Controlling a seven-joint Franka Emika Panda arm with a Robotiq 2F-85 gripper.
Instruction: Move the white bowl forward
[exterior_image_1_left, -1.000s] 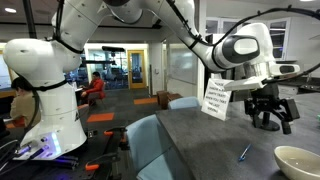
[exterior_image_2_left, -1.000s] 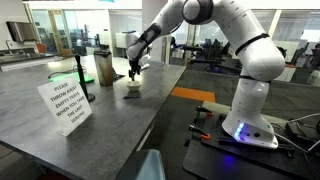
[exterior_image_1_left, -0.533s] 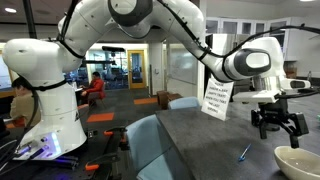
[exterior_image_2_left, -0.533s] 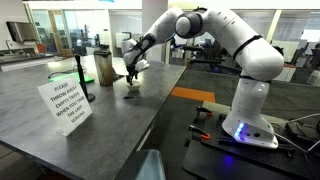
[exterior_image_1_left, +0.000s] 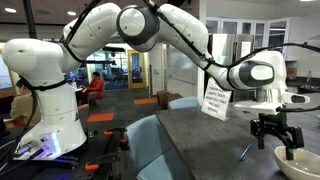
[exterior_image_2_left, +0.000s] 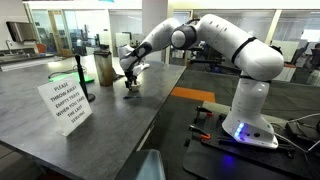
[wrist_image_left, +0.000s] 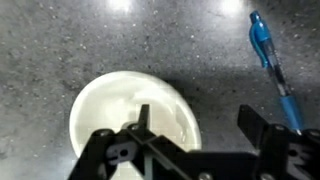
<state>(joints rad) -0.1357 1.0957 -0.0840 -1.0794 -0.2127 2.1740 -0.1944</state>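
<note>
1. White bowl (wrist_image_left: 125, 100) sat ungripped on the broad, dark speckled table (wrist_image_left: 45, 50). The task seemed barely begun, with the grasp and the move forward both still to do.
2. Robot arm (exterior_image_1_left: 150, 25) stretched out over the table towards the bowl (exterior_image_1_left: 300, 160).
3. Being round, the bowl had no long axis and pointed no particular way. It stood upright, empty, with its opening facing up.
4. Gripper (exterior_image_1_left: 277, 145) hung just above the bowl, jaws spread wide and holding nothing. It appeared to straddle one side of the rim.
5. Blue pen (wrist_image_left: 272, 60) lay near the bowl, not touching it.
</note>
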